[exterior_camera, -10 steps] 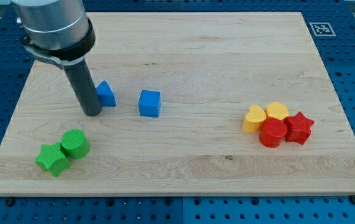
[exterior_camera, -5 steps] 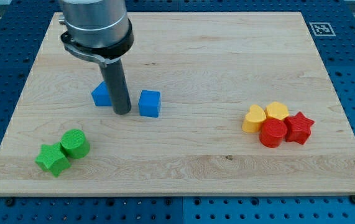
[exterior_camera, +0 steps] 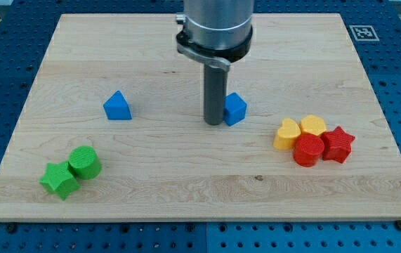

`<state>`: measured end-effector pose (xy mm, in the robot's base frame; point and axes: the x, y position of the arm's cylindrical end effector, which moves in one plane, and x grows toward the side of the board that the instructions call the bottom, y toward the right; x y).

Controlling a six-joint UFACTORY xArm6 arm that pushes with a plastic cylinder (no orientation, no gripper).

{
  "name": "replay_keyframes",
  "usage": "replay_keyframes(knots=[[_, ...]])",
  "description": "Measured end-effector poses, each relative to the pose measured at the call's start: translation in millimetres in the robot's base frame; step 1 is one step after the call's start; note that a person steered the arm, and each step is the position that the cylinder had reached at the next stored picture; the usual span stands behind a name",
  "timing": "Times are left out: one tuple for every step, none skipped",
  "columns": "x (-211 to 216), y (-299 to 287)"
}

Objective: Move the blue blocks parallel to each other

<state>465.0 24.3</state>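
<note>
Near left: green star (exterior_camera: pixel 57 180) touching green cylinder (exterior_camera: pixel 85 161). Near right, one tight cluster: red cylinder (exterior_camera: pixel 308 150), red star (exterior_camera: pixel 338 144), yellow heart, yellow hexagon (exterior_camera: pixel 287 133) (exterior_camera: pixel 313 126). Mid-board: my tip (exterior_camera: pixel 215 123) touching the left side of the blue cube (exterior_camera: pixel 234 109); no pincer, just a rod. Blue triangle (exterior_camera: pixel 117 106) well apart, left. Risk: an off-centre push spins the cube or runs it into the yellow heart and hexagon. Far right corner: fiducial tag (exterior_camera: pixel 362 32), no readable text.

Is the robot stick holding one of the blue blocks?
No, nothing is held. My tip only presses against the view's left side of the blue cube.
</note>
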Motion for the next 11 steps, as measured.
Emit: replay_keyframes(knots=[[-23,18],[-38,39],[-39,70],[-39,110],[-39,143],[-39,147],[-50,139],[-79,88],[-108,33],[-109,30],[-118,1]])
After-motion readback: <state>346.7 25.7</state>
